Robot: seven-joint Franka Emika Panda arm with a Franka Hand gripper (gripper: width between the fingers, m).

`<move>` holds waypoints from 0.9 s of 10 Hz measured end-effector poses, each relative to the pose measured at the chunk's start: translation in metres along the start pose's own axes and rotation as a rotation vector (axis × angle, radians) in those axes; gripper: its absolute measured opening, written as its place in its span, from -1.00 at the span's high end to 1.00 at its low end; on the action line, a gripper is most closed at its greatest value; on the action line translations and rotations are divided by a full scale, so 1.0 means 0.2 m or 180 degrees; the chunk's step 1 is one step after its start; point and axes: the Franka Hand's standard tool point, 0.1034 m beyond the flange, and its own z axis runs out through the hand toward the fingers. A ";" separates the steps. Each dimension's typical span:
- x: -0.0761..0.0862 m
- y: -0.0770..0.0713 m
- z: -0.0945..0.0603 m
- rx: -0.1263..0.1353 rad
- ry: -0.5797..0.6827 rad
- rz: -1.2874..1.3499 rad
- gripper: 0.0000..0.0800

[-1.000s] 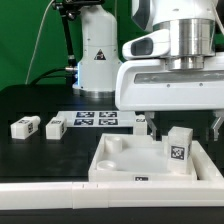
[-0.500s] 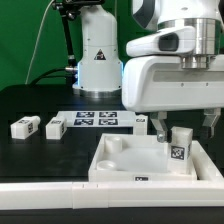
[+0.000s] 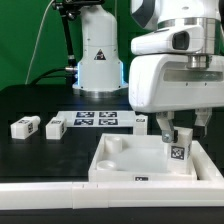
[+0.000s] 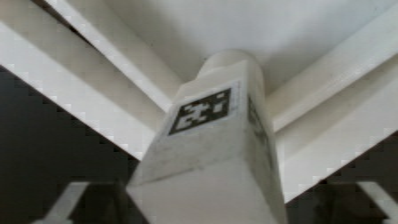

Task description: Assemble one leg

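Observation:
One leg [image 3: 178, 148], a small white block with a tag on its face, stands upright in the near right corner of the large white square piece [image 3: 125, 162]. My gripper [image 3: 181, 130] is open and straddles the top of that leg, one finger on each side. In the wrist view the leg [image 4: 214, 120] fills the middle, and dark gaps show between it and both fingertips [image 4: 59, 200]. Two more legs [image 3: 25, 127] [image 3: 56, 128] lie on the black table at the exterior view's left.
The marker board [image 3: 95, 119] lies flat behind the white square piece. A white robot base [image 3: 97, 55] stands at the back. A small white part [image 3: 142, 121] shows just behind the gripper, partly hidden.
The gripper is still over the upright leg; its fingers reach past the leg's top on both sides. The leg and the other parts have not moved.

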 end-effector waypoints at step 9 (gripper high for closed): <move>0.00 0.01 -0.01 0.0057 0.0026 0.1898 0.98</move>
